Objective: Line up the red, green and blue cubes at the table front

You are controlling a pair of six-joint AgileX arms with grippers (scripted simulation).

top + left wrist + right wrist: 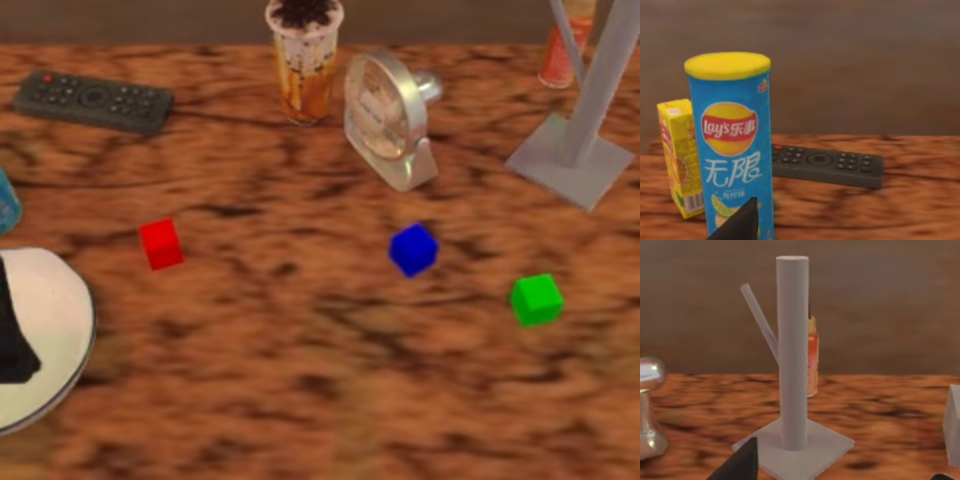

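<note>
Of my AgileX rig I can list only a matte black, wedge-shaped fingertip of the left gripper (737, 224) in the left wrist view, a black part of the same gripper at the left edge of the top view, and a matching black wedge of the right gripper (740, 462) in the right wrist view, all plain and unmarked.

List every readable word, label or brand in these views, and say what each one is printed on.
"Lay's 乐事": red-and-yellow logo on the tall blue chip can with yellow lid.
"无限": white characters below that logo.
Yellow carton beside it: print too small to read.
Dark grey remote control: button marks unreadable.
Brown-streaked drink cup, orange bottle: no legible text.
</note>
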